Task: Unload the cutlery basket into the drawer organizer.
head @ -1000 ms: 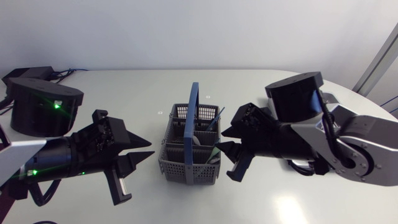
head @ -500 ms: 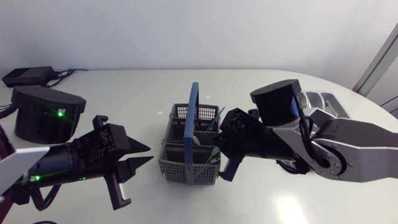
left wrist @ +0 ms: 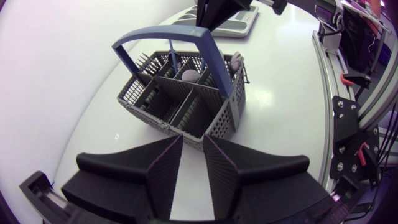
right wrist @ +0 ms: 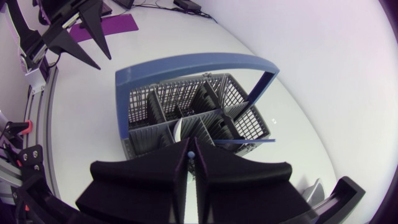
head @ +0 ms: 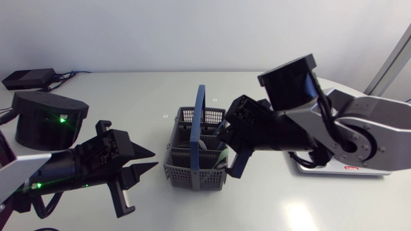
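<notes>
Blue utensil (right wrist: 191, 154) in right end effector (right wrist: 191, 149)

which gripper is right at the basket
The right gripper: it hangs over the edge of the cutlery basket. The left gripper stands apart, off to the basket's side.

The grey perforated plastic cutlery basket (head: 196, 168) looks matt to me, its walls a rough grid of holes. Its blue arched plastic handle (head: 200, 122) is smoother, with a dull sheen. Inside, a rounded spoon bowl (left wrist: 189, 74) gleams like polished metal. My left gripper (left wrist: 193, 142) and my right gripper (right wrist: 190, 149) are both matt black and flat-surfaced. Pinched in the right one, a slim blue cutlery handle (right wrist: 191, 154) looks like smooth plastic. The pale table top (head: 115, 90) is smooth and faintly glossy, throwing back a soft glare. My right arm's silver-grey links (head: 379, 138) have a satin look.
</notes>
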Motion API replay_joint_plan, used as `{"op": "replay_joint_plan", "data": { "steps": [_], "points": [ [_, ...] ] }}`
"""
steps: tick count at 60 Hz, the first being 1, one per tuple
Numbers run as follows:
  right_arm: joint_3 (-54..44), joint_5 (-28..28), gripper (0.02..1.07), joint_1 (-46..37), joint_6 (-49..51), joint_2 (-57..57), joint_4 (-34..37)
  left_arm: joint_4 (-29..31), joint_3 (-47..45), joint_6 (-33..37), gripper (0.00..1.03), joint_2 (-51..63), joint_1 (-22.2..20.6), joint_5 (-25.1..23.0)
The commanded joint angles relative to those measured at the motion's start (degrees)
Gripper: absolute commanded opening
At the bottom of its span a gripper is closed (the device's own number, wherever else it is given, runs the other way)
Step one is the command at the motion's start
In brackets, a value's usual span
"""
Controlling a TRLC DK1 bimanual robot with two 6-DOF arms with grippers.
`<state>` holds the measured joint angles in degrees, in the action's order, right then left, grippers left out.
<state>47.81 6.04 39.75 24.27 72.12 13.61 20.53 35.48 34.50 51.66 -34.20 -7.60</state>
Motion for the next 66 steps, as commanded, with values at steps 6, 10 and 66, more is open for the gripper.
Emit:
{"op": "replay_joint_plan", "data": {
  "steps": [6,10,66],
  "points": [
    [6.4,-0.3,0.08,1.7,-1.2,-4.3,7.0,-0.9,-1.6,-0.4,0.28,-0.6,-0.3,0.6],
    [9.1,-0.3,0.08,1.9,-1.7,-5.9,10.1,-0.9,-1.6,-0.3,0.28,-0.5,-0.3,0.7],
    [15.4,9.0,0.08,-44.5,4.6,-3.0,33.0,-0.9,-1.8,-0.6,0.28,-0.3,-2.7,1.6]
  ]
}}
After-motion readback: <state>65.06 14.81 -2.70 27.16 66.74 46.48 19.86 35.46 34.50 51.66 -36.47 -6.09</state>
